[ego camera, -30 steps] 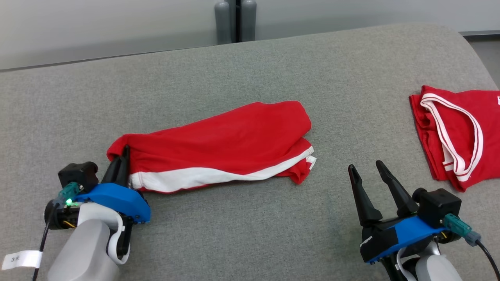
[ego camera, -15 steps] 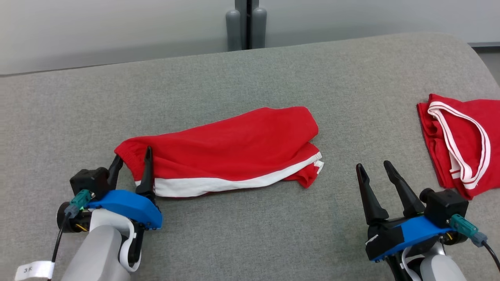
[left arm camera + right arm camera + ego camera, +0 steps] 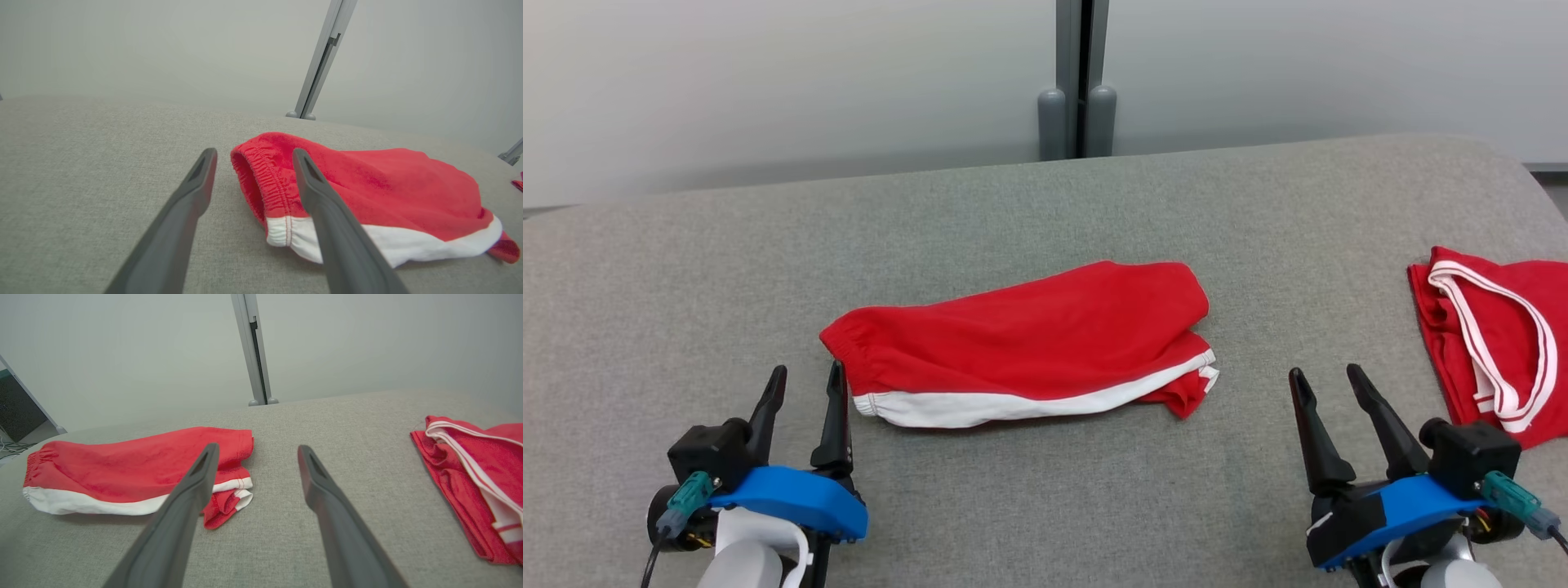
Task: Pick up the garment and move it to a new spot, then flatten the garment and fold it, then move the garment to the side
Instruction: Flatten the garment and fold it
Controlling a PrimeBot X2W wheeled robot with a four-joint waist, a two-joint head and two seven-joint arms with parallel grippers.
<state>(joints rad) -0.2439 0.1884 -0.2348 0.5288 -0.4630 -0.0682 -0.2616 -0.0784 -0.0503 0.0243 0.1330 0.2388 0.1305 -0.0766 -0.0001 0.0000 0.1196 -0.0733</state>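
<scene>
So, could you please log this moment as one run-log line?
left gripper: open, by waistband of red shorts | right gripper: open, empty | red shorts: lying on grey cushion | red white-trimmed top: far right

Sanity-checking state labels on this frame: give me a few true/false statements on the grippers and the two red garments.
1. The left gripper is open and empty. True.
2. The right gripper is shut on the red shorts. False: it is open and apart from them.
3. The elastic waistband of the shorts is at the end nearest the left gripper. True.
4. The second red garment lies at the robot's left. False: it lies at the right.
</scene>
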